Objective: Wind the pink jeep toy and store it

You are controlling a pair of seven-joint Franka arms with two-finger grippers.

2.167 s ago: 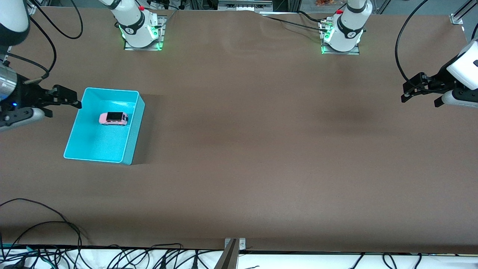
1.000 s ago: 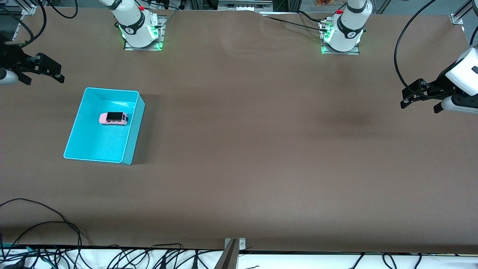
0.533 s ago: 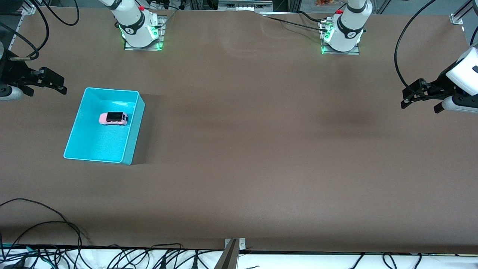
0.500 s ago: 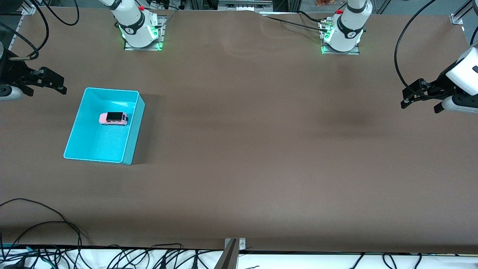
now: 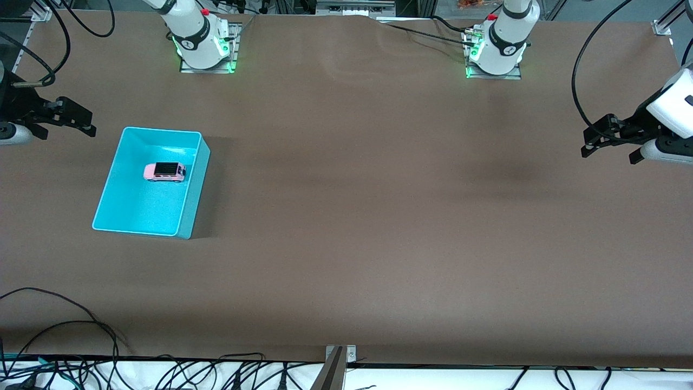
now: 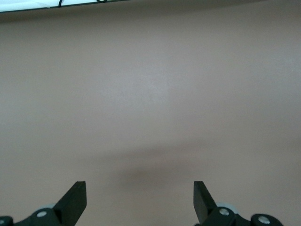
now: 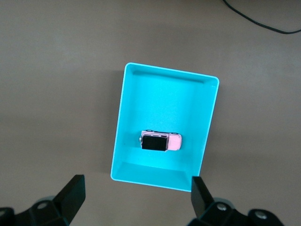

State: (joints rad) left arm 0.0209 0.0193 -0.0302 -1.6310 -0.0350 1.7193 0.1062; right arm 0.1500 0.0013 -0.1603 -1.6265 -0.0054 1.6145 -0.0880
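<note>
The pink jeep toy [image 5: 164, 171] stands upright on its wheels inside the turquoise bin [image 5: 142, 212], in the part of it closer to the robots' bases. The right wrist view looks straight down on the pink jeep toy [image 7: 161, 141] and the bin [image 7: 121, 123]. My right gripper [image 5: 64, 129] hangs open and holds nothing, over bare table just outside the bin, toward the right arm's end of the table. The same right gripper [image 7: 136, 194] shows its two dark fingers wide apart. My left gripper [image 5: 609, 155] waits open over the left arm's end of the table, and the left gripper [image 6: 139, 200] has only bare table under it.
A brown mat [image 5: 379, 216] covers the table. The two arm bases [image 5: 203, 46] [image 5: 495, 51] stand along its edge farthest from the front camera. Loose black cables [image 5: 81, 336] lie at the edge nearest that camera.
My right gripper has drawn back from the bin's rim, swung up and away, then come slightly back toward it. The jeep, the bin and the left arm have not moved.
</note>
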